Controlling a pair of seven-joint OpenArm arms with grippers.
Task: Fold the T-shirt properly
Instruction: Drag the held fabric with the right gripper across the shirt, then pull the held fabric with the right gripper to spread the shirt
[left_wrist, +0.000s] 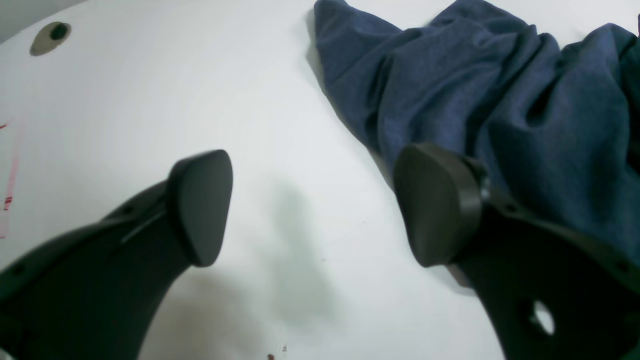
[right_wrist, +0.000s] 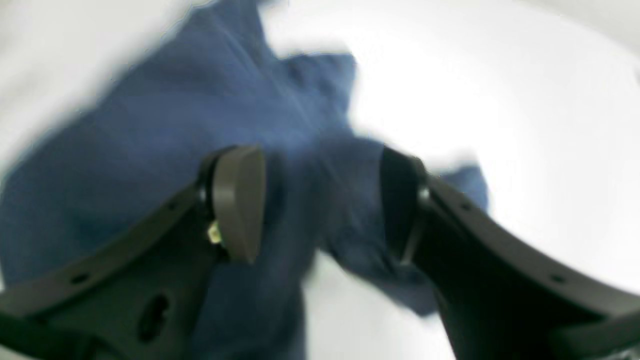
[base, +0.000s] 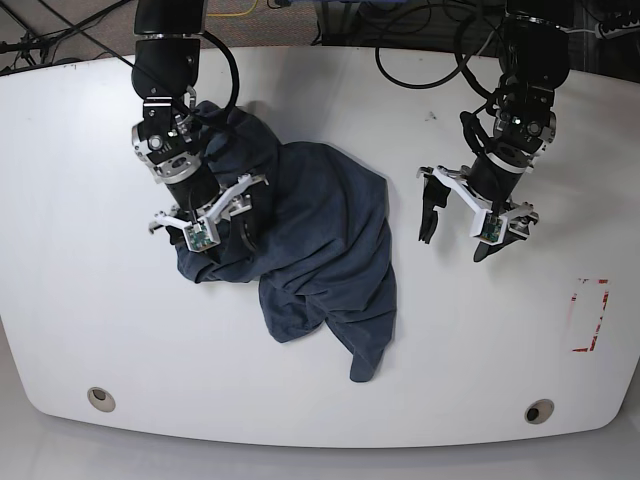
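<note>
Broad white tabletop (base: 80, 300), bearing a crumpled dark slate-blue cotton T-shirt (base: 320, 240) bunched left of centre in the base view. Best spread flat first: grab two corners, lift, pull apart. Right pincer (base: 205, 215) over the shirt's bunched edge, jaws partly spread, cloth on the table below them. Left pincer (base: 470, 225) spread wide, empty, well apart from the cloth. Red tape outline (base: 588, 315) and two rim holes (base: 100, 398), none obstructing.
</note>
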